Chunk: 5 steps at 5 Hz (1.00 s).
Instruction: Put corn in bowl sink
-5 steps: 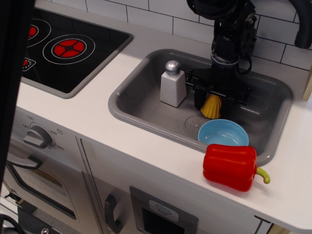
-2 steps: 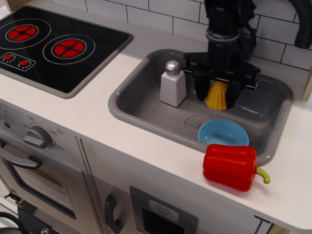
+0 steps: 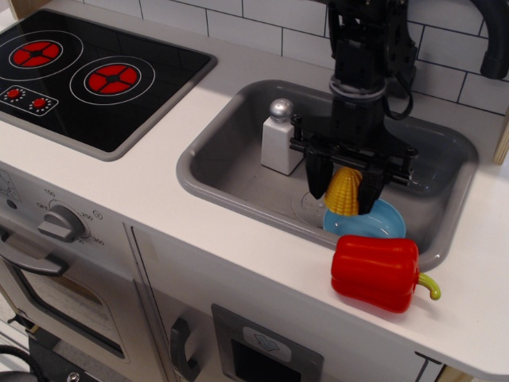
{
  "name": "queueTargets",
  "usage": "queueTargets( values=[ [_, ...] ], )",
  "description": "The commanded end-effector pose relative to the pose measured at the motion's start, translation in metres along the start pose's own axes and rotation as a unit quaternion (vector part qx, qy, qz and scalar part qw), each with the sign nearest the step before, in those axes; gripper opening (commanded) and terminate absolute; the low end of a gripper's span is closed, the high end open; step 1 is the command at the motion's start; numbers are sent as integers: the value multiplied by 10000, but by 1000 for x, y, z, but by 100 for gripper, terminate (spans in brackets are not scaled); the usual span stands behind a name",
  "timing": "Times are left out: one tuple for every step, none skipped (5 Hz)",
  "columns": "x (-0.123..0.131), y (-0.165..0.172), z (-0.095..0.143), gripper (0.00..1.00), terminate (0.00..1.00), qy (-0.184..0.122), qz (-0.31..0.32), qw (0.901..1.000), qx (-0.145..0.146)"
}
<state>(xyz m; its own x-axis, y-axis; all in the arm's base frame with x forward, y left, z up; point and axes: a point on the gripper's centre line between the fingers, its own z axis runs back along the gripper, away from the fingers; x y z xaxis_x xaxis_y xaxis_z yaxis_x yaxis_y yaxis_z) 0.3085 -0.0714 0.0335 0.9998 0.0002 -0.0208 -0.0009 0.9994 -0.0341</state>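
The yellow ribbed corn (image 3: pixel 343 192) is held between the black fingers of my gripper (image 3: pixel 343 188), which is shut on it. It hangs just above the left rim of the light blue bowl (image 3: pixel 379 220), which sits in the front right of the grey sink (image 3: pixel 231 155). The gripper and corn hide the bowl's left part. I cannot tell whether the corn touches the bowl.
A white salt shaker with a silver cap (image 3: pixel 279 136) stands in the sink left of the gripper. A red bell pepper (image 3: pixel 376 271) lies on the counter in front of the bowl. The black stovetop (image 3: pixel 87 76) is at the left. A black faucet (image 3: pixel 493 36) is at top right.
The gripper lifted the corn off the sink floor, then carried it toward the front and down over the bowl's left edge.
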Motion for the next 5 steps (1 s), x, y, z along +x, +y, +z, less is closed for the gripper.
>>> queueTargets(
  values=[
    [0, -11, -1, 0, 0, -147, -52, 9998, 107],
    [1, -15, -6, 0, 0, -165, -24, 9998, 69],
    [5, -17, -12, 0, 0, -207, 45, 9998, 33],
    [11, -15, -4, 100, 0, -281, 256, 9992, -153],
    [13, -13, 3, 100, 0, -350, 381, 9984, -235]
  ],
)
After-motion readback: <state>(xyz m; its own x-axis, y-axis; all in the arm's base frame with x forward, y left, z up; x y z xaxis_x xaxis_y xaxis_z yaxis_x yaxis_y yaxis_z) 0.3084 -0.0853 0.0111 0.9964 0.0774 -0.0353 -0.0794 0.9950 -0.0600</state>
